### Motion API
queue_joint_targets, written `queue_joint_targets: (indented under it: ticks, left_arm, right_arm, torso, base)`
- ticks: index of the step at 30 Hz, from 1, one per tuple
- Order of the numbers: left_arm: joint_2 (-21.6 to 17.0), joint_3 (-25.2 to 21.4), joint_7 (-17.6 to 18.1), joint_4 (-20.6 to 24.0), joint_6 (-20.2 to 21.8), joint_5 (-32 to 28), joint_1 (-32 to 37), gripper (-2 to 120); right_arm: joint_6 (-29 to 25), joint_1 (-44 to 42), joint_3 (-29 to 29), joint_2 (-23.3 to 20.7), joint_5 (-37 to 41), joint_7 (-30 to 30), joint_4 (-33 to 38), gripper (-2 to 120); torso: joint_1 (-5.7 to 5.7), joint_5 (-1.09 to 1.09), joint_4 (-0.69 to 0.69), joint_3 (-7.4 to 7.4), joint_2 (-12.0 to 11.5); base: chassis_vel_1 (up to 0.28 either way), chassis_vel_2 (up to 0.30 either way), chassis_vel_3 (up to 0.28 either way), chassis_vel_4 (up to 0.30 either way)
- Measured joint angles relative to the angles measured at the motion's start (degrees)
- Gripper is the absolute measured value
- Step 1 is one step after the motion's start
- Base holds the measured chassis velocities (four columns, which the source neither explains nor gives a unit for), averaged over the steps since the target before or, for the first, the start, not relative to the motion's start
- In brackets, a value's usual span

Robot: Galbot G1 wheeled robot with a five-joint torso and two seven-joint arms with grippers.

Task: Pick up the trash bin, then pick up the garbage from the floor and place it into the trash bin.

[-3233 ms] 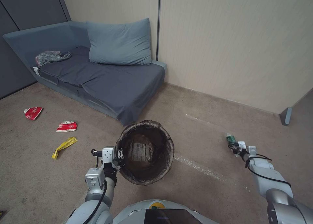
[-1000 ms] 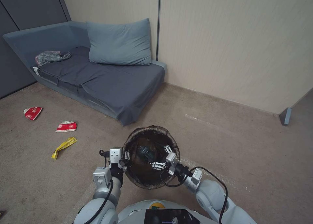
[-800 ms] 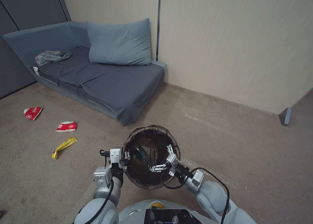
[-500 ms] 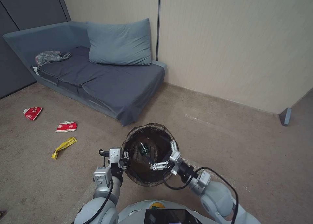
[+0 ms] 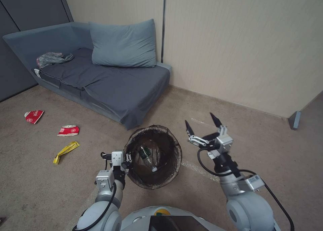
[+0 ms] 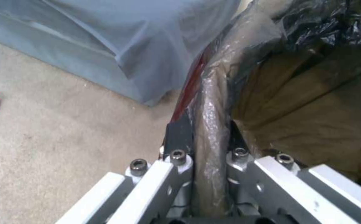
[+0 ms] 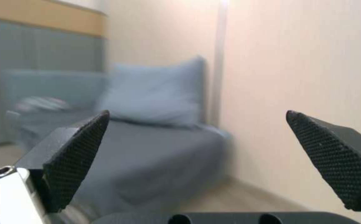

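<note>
Carpet ahead carries two cups (image 5: pixel 34 116), (image 5: pixel 69 130) and a wrapper (image 5: pixel 66 151), well apart from us. Our left hand (image 5: pixel 125 160) pinches the bin (image 5: pixel 153 182) rim, bottle (image 5: pixel 145 154) inside; our right hand (image 5: pixel 203 127) hangs spread beside it. Rolling toward the litter could swing the bin and slip its slick liner (image 6: pixel 213 124) from that thin pinch.

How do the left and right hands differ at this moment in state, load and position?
The left hand is shut on the trash bin rim, liner pinched between its fingers; the right hand is open and holds nothing. The left sits low at the bin's edge; the right is raised beside the bin, fingertips pointing toward the sofa.
</note>
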State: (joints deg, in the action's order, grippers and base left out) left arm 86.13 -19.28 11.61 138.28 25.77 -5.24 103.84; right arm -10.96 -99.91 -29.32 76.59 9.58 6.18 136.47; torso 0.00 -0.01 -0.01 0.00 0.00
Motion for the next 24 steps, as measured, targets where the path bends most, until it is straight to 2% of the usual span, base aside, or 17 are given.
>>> queue_joint_targets:
  ticks: [2,3,6,7,10,24]
  left_arm:
    - [-0.1,-0.1,0.7,-0.2,-0.6,-0.2,-0.1,2]
    - [-0.1,-0.1,0.7,-0.2,-0.6,-0.2,-0.1,2]
    - [-0.2,-0.1,1.1,-0.2,-1.1,-0.5,0.0,2]
    - [-0.2,-0.1,1.1,-0.2,-1.1,-0.5,0.0,2]
    - [-0.2,-0.1,1.7,0.0,-1.7,-0.9,0.0,2]
    - [-0.1,0.2,3.1,1.0,-1.2,-1.4,0.4,2]
  right_arm:
    - [-1.7,-3.4,-2.1,4.1,-3.3,-2.5,-1.2,100]
    - [-1.7,-3.4,-2.1,4.1,-3.3,-2.5,-1.2,100]
    - [-4.6,-5.9,-5.2,9.7,-6.0,-3.3,-3.2,100]
    - [-4.6,-5.9,-5.2,9.7,-6.0,-3.3,-3.2,100]
    - [-7.6,-7.8,-5.5,13.5,-6.9,-3.2,-4.4,100]
    - [-10.7,-7.8,-5.1,15.1,-8.4,-3.4,-5.8,100]
  torso:
    - [0.0,0.0,0.01,0.0,0.0]
    - [0.0,0.0,0.01,0.0,0.0]
    - [0.0,0.01,0.01,0.0,0.0]
    - [0.0,0.01,0.01,0.0,0.0]
    - [0.0,0.0,0.0,0.0,0.0]
    - [0.0,0.01,0.02,0.0,0.0]
  base:
    - [0.0,0.0,0.0,0.0]
    - [0.0,0.0,0.0,0.0]
    - [0.0,0.0,0.0,0.0]
    - [0.0,0.0,0.0,0.0]
    - [0.0,0.0,0.0,0.0]
    - [0.0,0.0,0.0,0.0]
